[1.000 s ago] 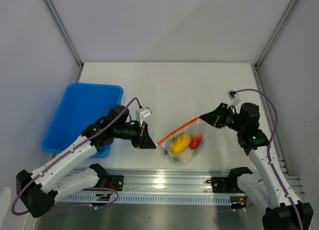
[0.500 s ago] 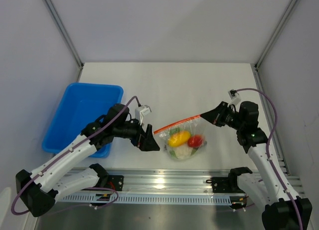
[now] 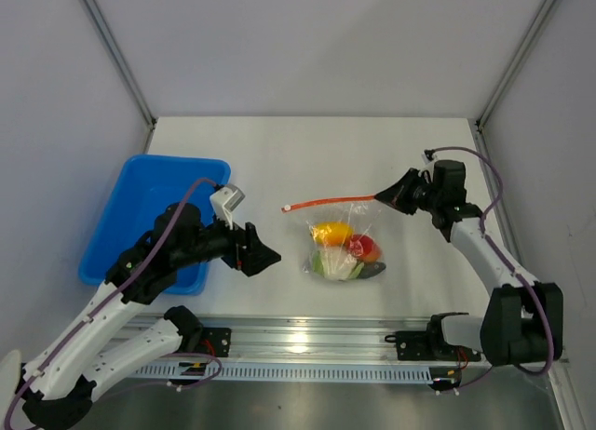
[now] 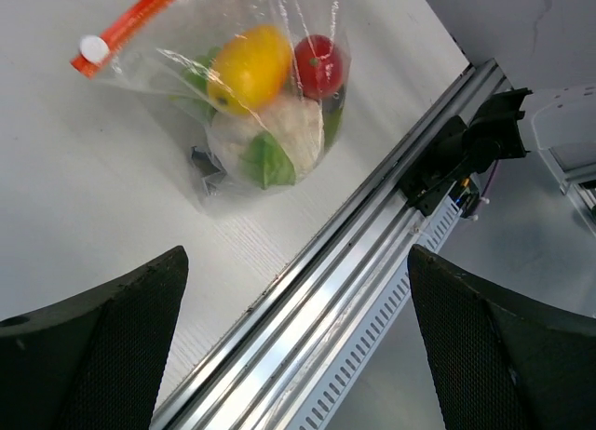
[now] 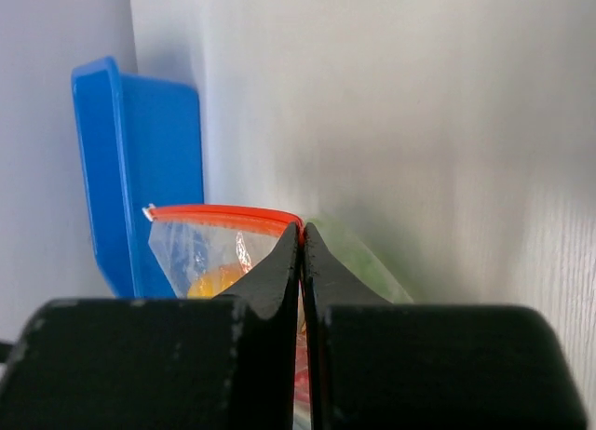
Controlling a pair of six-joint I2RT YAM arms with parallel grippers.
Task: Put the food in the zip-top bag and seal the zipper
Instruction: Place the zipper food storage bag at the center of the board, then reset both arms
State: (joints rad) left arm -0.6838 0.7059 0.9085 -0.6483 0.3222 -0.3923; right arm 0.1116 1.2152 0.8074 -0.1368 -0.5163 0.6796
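Top view with both wrist views. The bag [image 3: 343, 248] lies on the table [image 3: 307, 160] between the two arms, near the front rail [image 3: 317, 335]. Its lower part rests on the surface under the weight of the food [image 4: 270, 95], while its mouth edge is lifted.

All the food shows through the clear film: a yellow fruit [image 4: 250, 65], a red piece [image 4: 319, 62], a cauliflower piece [image 4: 284, 127] and a green leaf [image 4: 268, 160]. None is visible on the table outside the bag.

The right gripper [image 3: 382, 197] is pressed fully closed on one end of the zipper [image 3: 326, 203]. In the right wrist view its fingers [image 5: 279, 272] meet on the orange strip. This pinch holds the strip raised and fairly taut, so the mouth points sideways and the load cannot spill.

The left gripper [image 3: 263, 255] stands wide open and holds nothing. It is clear of the bag, between it and the blue tray [image 3: 140, 197], and faces the strip's free end.

A white slider [image 4: 93, 48] sits at that free end, and the strip reads as one unbroken line. The seal therefore appears complete, though no view confirms closure along the whole length.
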